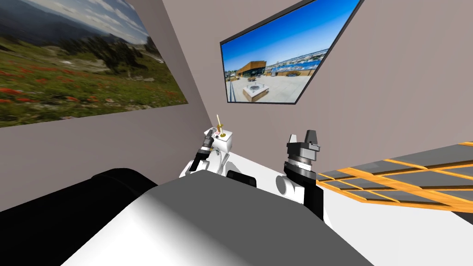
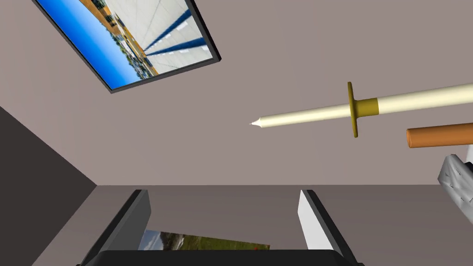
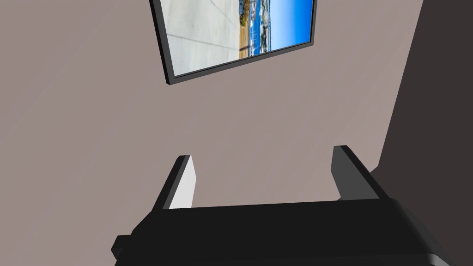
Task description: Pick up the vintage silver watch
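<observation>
Just left of centre in the head view, a small white table (image 1: 227, 144) stands against a grey-brown wall, bearing a pale candle (image 1: 218, 121) in a gold holder (image 1: 222, 134). The left gripper (image 1: 210, 136) reaches to the table's top beside the holder. In its wrist view the left gripper (image 2: 222, 191) has its fingers spread wide with nothing between them. Outside them lie the candle (image 2: 318, 112), an orange-brown cylinder (image 2: 439, 135) and a silvery grey faceted piece, seemingly the watch (image 2: 455, 184), cut off by the frame edge. Right of centre, the right gripper (image 1: 302, 137) points upward, its fingers (image 3: 184, 182) parted and empty.
</observation>
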`<state>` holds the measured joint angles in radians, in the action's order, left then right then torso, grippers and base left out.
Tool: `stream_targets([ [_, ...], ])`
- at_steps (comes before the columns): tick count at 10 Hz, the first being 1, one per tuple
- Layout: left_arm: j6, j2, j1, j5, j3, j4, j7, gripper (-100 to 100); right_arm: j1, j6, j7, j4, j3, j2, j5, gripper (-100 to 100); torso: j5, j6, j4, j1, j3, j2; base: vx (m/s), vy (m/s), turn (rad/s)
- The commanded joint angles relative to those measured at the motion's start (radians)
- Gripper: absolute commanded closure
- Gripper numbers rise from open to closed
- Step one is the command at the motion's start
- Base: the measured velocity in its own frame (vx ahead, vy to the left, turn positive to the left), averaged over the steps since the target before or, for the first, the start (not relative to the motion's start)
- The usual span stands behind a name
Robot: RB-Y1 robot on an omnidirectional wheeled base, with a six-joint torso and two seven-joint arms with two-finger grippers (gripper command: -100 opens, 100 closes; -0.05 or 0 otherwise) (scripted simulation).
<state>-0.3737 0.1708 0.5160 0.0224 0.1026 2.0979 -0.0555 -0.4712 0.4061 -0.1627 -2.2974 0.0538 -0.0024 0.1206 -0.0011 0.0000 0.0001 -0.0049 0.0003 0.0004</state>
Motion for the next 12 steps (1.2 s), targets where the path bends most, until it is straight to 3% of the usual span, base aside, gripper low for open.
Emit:
stream_targets([
  [1,0.038,0.0,-0.016,-0.009,0.006,-0.048,-0.009,-100,0.0,0.0,0.0,0.0,0.0,0.0,0.0,0,0.0,0.0,0.0,0.0,0.0,0.0,-0.011,-0.066,0.046],
  [8,0.171,-0.033,-0.033,-0.035,0.034,-0.189,-0.025,-100,0.0,0.0,0.0,0.0,0.0,0.0,0.0,0,0.0,0.0,0.0,0.003,-0.001,-0.002,0.011,-0.049,0.039],
  [12,0.228,-0.034,-0.039,-0.031,0.053,-0.254,-0.031,-100,0.0,0.0,0.0,0.0,0.0,0.0,0.0,0,0.001,0.0,-0.001,0.003,-0.004,-0.006,0.074,-0.029,0.046],
])
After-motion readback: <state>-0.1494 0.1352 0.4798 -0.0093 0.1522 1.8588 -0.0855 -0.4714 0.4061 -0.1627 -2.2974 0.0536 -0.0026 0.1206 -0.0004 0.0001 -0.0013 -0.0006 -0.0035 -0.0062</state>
